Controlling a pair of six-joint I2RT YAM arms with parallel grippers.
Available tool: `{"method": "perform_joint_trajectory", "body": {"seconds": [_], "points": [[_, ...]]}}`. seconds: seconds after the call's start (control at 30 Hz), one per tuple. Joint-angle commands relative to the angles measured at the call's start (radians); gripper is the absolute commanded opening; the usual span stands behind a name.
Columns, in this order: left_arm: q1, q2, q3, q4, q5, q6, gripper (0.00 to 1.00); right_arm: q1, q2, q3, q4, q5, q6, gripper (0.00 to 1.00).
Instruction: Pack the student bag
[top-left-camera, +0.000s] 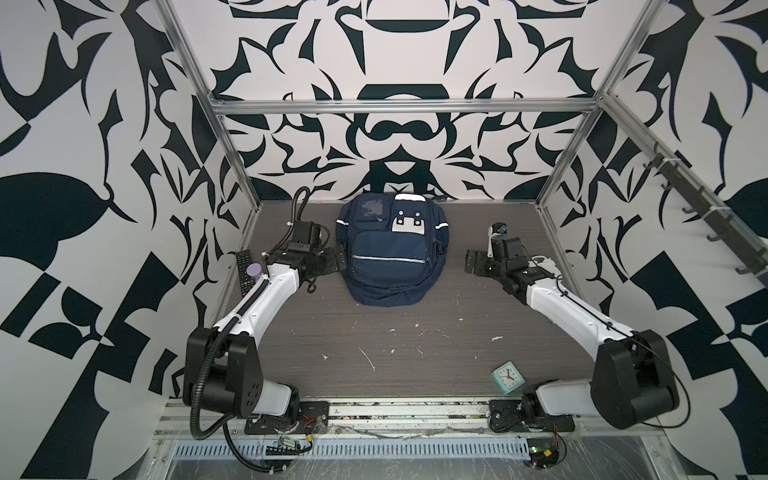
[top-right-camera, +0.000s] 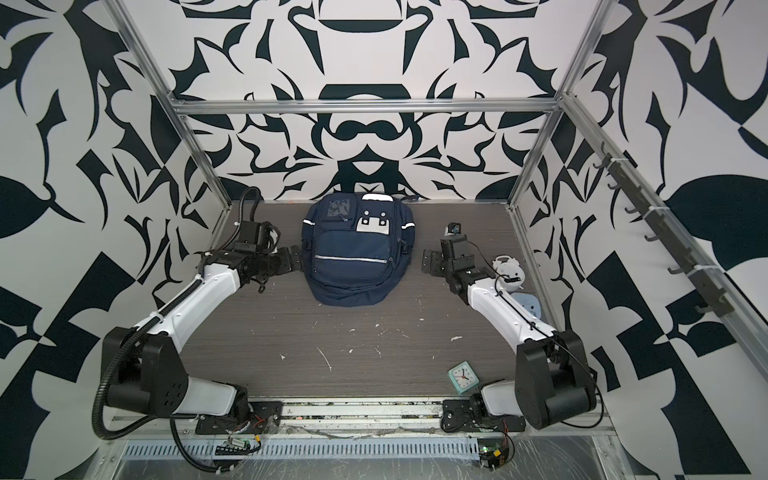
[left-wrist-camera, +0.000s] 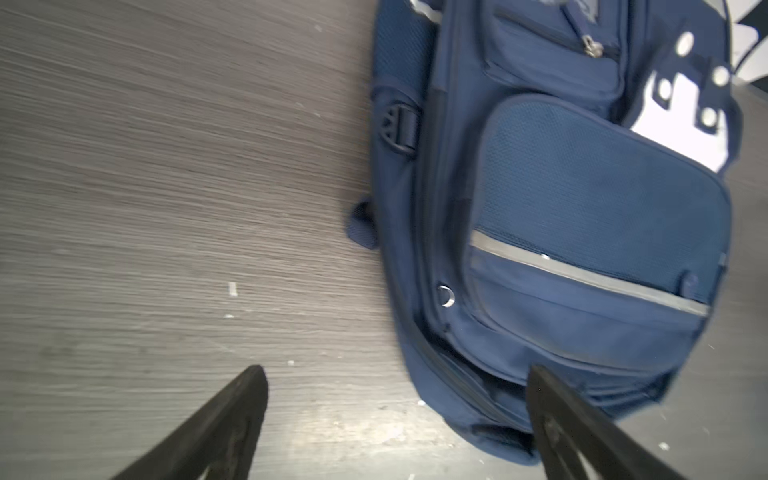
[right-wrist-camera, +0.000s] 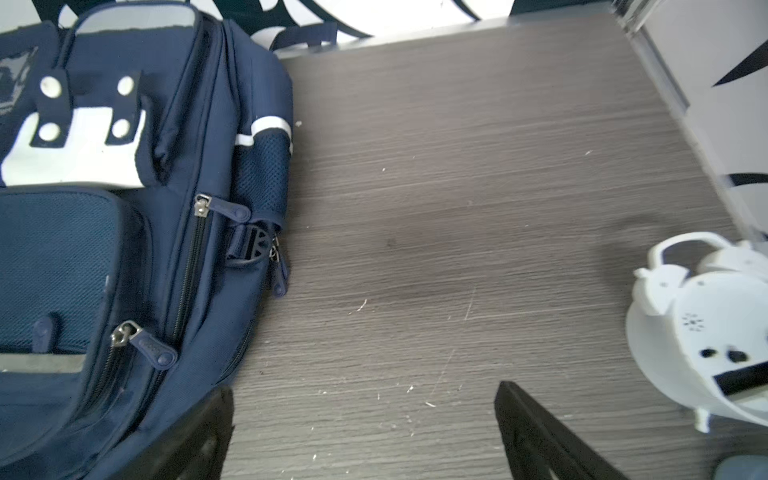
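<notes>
Seeing large navy-blue fabric backpack (top-left-camera: 392, 253) lying flat at 12 o'clock on grey desk (top-left-camera: 374, 345), zips looking closed. Hovering left claw (top-left-camera: 340, 259) at its 9, right claw (top-left-camera: 470, 262) at its 3, both spread, empty. Suggesting: pinning fabric left, pinching metal zip pull (right-wrist-camera: 202, 206) right.

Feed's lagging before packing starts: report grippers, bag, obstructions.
Left gripper open, empty. Right gripper open, empty. Student bag flat, front up, between them. White alarm clock beside right gripper, clear of bag.
</notes>
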Motion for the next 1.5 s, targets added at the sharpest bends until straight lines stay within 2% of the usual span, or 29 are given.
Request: {"method": "perform_joint_trajectory", "body": {"seconds": [0.0, 0.2, 0.27, 0.4, 0.57, 0.77, 0.9, 1.07, 1.17, 1.27, 1.33, 1.47], "points": [[0.013, -0.059, -0.055, 0.07, -0.089, 0.055, 0.99, 0.003, -0.043, -0.034, 0.126, 0.065, -0.056, 1.0], [0.036, -0.138, -0.175, 0.203, -0.163, 0.124, 0.99, 0.004, -0.009, -0.005, 0.081, 0.025, -0.091, 1.0], [0.038, -0.193, -0.269, 0.331, -0.196, 0.164, 0.99, 0.004, -0.008, -0.018, 0.104, 0.024, -0.105, 1.0], [0.058, -0.246, -0.402, 0.513, -0.246, 0.183, 0.99, 0.004, -0.005, -0.058, 0.152, -0.048, -0.144, 1.0], [0.063, -0.24, -0.479, 0.633, -0.367, 0.22, 0.99, 0.004, 0.007, -0.094, 0.204, -0.095, -0.164, 1.0], [0.073, -0.18, -0.531, 0.776, -0.393, 0.264, 0.99, 0.004, 0.008, -0.116, 0.253, -0.11, -0.18, 1.0], [0.089, -0.137, -0.567, 0.881, -0.418, 0.341, 0.99, 0.004, -0.008, -0.147, 0.31, -0.16, -0.202, 0.99], [0.145, -0.005, -0.625, 1.09, -0.343, 0.36, 0.99, 0.003, -0.021, -0.164, 0.33, -0.188, -0.217, 0.99], [0.161, 0.011, -0.596, 1.046, -0.271, 0.358, 0.99, 0.003, -0.027, -0.163, 0.32, -0.187, -0.225, 0.99], [0.189, 0.03, -0.601, 1.095, -0.162, 0.329, 0.99, 0.004, -0.037, -0.172, 0.323, -0.17, -0.229, 0.99], [0.198, 0.066, -0.641, 1.225, -0.089, 0.347, 0.99, 0.004, -0.045, -0.189, 0.345, -0.154, -0.229, 0.99], [0.201, 0.128, -0.687, 1.35, -0.027, 0.362, 0.99, -0.002, -0.054, -0.209, 0.36, -0.135, -0.232, 0.99]]}}
